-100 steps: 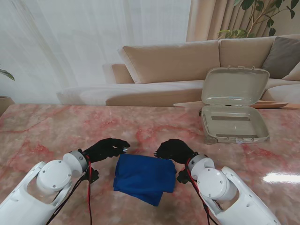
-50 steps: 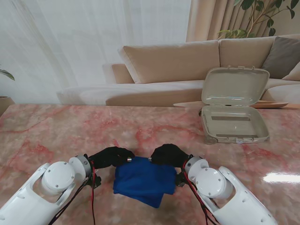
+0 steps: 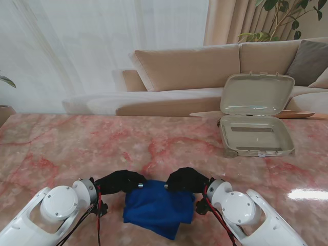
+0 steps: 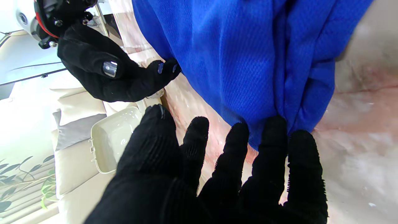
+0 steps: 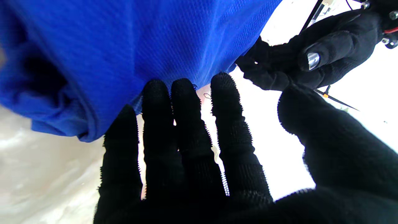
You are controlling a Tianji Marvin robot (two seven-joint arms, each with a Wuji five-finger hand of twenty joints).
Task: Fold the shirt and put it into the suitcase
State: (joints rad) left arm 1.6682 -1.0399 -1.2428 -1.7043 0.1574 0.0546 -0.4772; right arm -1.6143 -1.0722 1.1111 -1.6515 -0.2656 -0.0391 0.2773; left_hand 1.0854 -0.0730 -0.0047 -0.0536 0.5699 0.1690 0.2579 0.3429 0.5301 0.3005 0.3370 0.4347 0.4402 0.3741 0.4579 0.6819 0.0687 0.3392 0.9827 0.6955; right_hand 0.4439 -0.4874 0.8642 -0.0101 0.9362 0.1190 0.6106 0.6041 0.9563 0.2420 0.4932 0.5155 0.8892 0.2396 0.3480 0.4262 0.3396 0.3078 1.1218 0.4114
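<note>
left hand (image 3: 119, 181), right hand (image 3: 185, 179), at folded shirt (image 3: 158, 207)

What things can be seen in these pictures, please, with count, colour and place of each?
shirt: one, blue, folded, on the table near me, between the two hands.
suitcase: one, small, cream, lid open and upright, on the table far right.
table: one, pink marble with red veins.
sofa: one, beige, behind the table, with a grey cushion.
plants: two, green leaves, far right corner and far left edge.
curtains: white sheer and beige, at the back.
left hand: black glove, fingertips at the shirt's far left corner.
right hand: black glove, fingertips at the shirt's far right corner.
</note>
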